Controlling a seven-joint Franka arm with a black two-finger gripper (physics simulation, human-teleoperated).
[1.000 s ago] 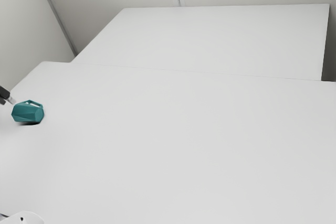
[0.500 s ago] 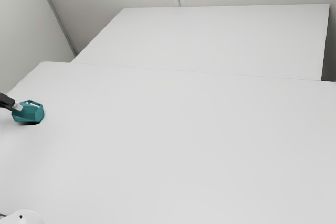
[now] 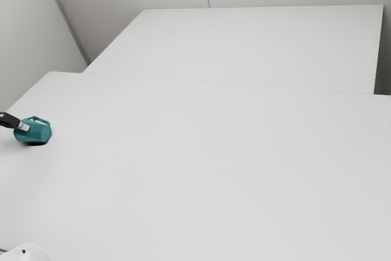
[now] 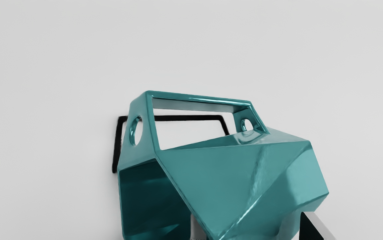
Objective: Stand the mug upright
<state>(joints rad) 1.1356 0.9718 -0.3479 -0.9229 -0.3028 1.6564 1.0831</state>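
At the exterior view's left edge, the gripper (image 3: pixel 24 128) reaches the teal mug (image 3: pixel 39 132), its pale fingertip overlapping the mug's near side. The faceted mug lies on its side on the white table, handle raised, its base facing the exterior view's right. In the wrist view the gripper (image 4: pixel 256 228) straddles part of the mug (image 4: pixel 218 173): one fingertip (image 4: pixel 197 230) shows inside the dark mouth, partly hidden by the wall, and the other fingertip (image 4: pixel 316 228) is outside, near the base end. The fingers stand wide apart, open.
The white table (image 3: pixel 201 163) extends toward the exterior view's right. A second white surface (image 3: pixel 244 47) adjoins it at the back, below pale walls. A white rounded part (image 3: pixel 27 253) shows at the exterior view's lower left corner.
My gripper has come down and toward the exterior view's right, from just beside the mug to overlapping it; the last shift was small. The mug has stayed on its side in the same spot.
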